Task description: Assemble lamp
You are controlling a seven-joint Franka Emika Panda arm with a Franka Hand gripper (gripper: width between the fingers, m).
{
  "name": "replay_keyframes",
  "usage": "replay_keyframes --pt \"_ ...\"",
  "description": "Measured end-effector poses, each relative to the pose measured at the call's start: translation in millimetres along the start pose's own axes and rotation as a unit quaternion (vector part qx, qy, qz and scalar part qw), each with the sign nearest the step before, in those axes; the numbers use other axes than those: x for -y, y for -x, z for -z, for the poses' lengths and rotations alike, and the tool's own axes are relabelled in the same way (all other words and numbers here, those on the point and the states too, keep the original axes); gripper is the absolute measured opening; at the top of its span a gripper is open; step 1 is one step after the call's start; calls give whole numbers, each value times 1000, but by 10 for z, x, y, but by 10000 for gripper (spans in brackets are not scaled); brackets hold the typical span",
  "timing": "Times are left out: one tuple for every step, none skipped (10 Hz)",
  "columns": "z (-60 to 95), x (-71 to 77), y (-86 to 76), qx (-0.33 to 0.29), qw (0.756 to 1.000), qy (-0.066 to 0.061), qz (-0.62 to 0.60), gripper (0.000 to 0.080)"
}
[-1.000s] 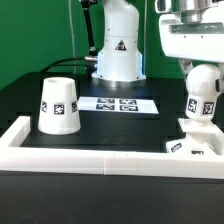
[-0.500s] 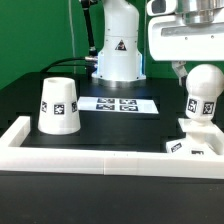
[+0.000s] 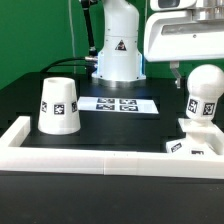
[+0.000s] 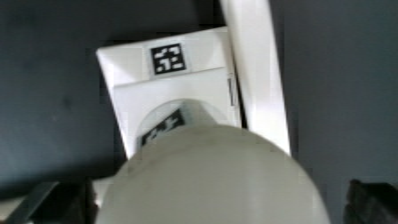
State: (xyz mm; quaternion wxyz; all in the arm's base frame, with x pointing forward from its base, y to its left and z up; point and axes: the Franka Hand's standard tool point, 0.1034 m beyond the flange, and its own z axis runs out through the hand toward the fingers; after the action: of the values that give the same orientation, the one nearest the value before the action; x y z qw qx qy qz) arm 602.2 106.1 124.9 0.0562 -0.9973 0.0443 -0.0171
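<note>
The gripper (image 4: 205, 200), fingers spread wide, hangs around the top of the white bulb (image 3: 204, 92), which stands in its white base (image 3: 196, 140) at the exterior view's right on a black table (image 3: 110, 130), before a green backdrop (image 3: 40, 40).

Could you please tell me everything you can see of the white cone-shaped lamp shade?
The white, smooth, plastic-looking cone-shaped lamp shade stands upright on the black table at the exterior view's left, narrow end up, wide end down. A black-and-white marker tag is on its side. It touches only the table; nothing grips it.
</note>
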Motion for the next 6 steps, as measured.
replay_keyframes --pt "-2 0 -6 -3 999 0 41 698" --pt "-2 -5 -7 -3 998 0 69 698" --pt "-2 -13 -9 -3 994 0 108 698" --pt "-2 -16 -10 -3 991 0 137 698" --pt "-1 -19 -11 -3 987 1 158 698" --pt "-1 -28 -13 -3 980 1 201 698"
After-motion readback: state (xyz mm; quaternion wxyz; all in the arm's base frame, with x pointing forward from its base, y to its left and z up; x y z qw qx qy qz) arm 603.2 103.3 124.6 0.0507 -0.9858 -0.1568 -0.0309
